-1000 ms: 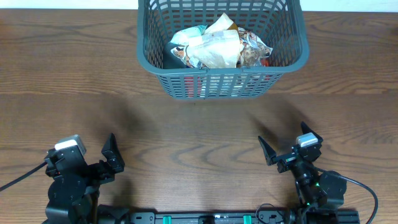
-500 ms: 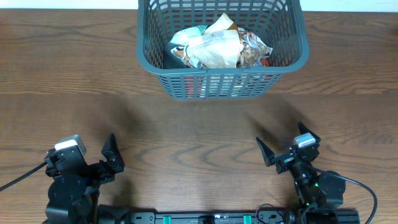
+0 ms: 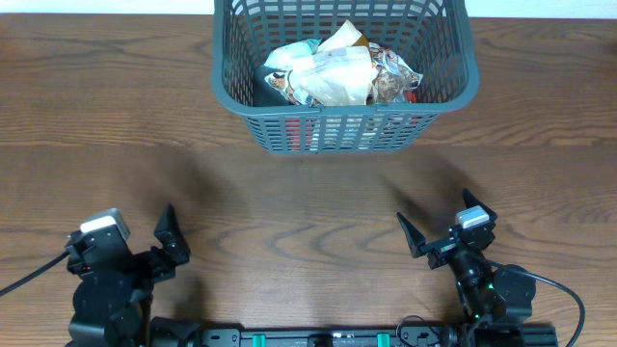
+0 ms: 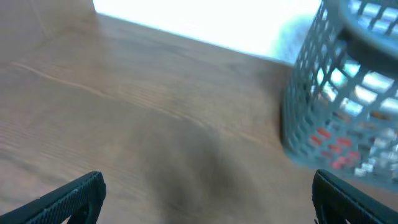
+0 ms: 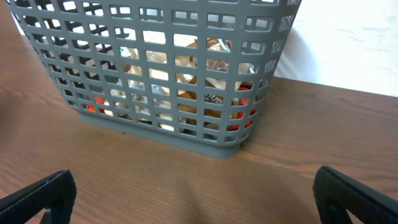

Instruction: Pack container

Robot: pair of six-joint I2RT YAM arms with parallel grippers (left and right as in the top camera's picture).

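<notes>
At the far middle of the desk (image 3: 96,116) stands the container (image 3: 344,125), packets (image 3: 337,72) heaped inside. No loose item shows outside it, so packing is judged complete or nearly so. Left fingers (image 3: 166,236) and right fingers (image 3: 409,234) are spread apart, empty, well clear.

A robot workbench of a lab kind is indicated: a brown wood-grain tabletop (image 3: 308,193) is set against a plain white wall (image 5: 348,43), and a black mounting rail with green fittings (image 3: 318,338) is fixed along the near edge, with a black cable (image 3: 569,294) trailed at the near right.
</notes>
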